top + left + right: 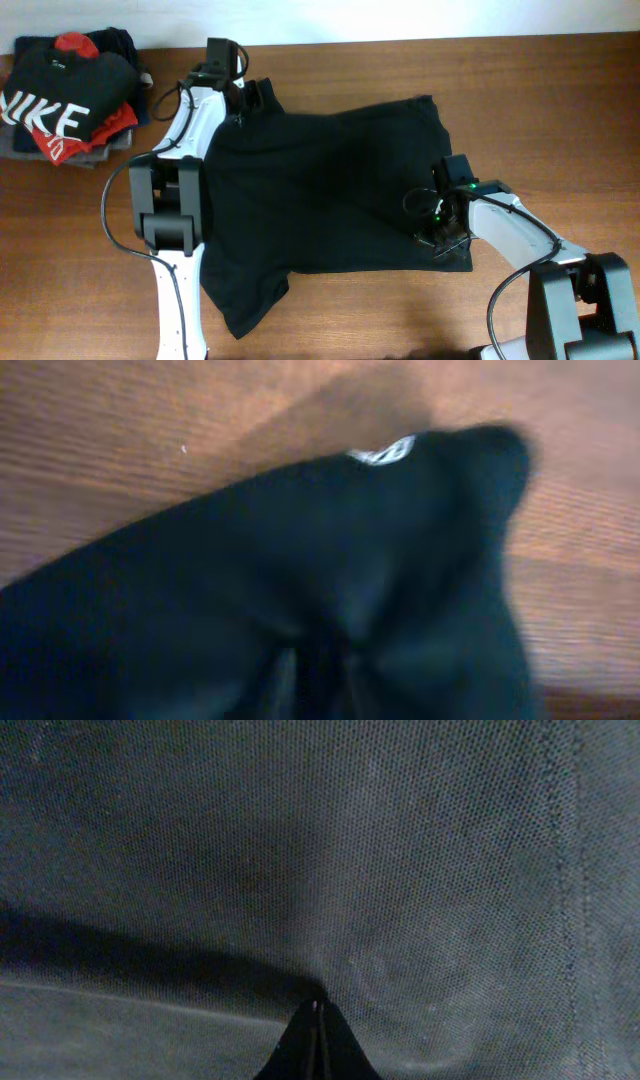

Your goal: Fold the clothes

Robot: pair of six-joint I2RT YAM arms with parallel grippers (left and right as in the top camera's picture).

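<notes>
Wooden table (pixel 400 310), one black T-shirt (pixel 320 190); right end effector (pixel 318 1010) clenched on it, left end effector (pixel 248 100) unclear.

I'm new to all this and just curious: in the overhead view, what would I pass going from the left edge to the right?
A stack of folded garments → left arm → black T-shirt, spread out → right arm.

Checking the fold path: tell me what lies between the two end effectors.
Only the black T-shirt spreads between the left end effector and the right end effector; the overhead view shows it.
</notes>
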